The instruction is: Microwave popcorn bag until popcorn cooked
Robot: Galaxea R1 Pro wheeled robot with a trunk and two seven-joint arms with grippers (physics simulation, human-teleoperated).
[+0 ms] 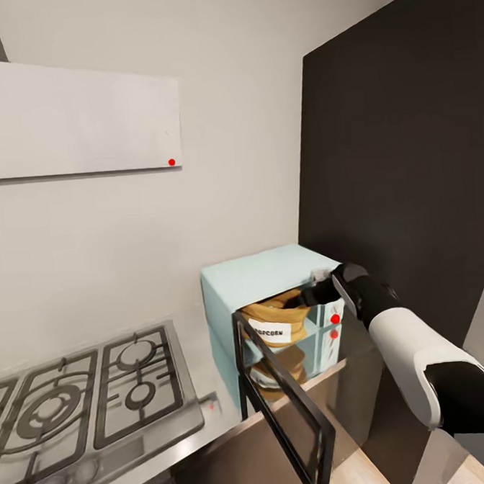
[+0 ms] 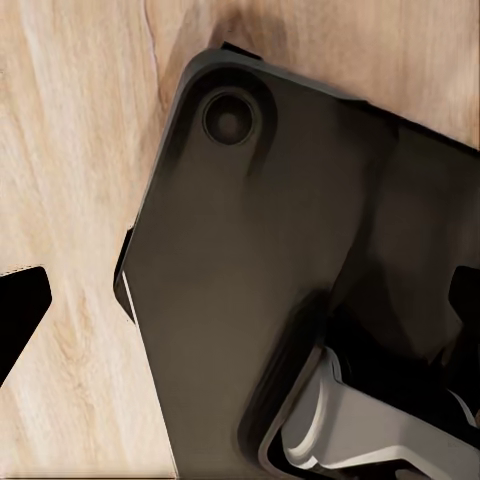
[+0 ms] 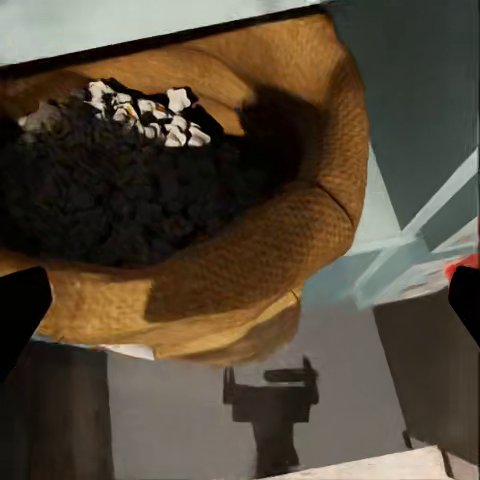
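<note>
— Sitting inside the microwave (image 1: 273, 276), is that the popcorn bag (image 1: 278, 319)?
— Yes, upright in the open cavity, label facing out, with the door (image 1: 286, 405) swung wide toward the camera. The microwave stands on the desk (image 1: 204, 425) right of the gas hob (image 1: 87, 397).
— And the right tool (image 1: 318, 283)?
— At the cavity's upper right corner, just beside the bag; its tips spread wide, holding nothing. Pale popcorn (image 3: 150, 110) shows in the sack's mouth.
— Left tool?
— Its spread I cannot tell.
</note>
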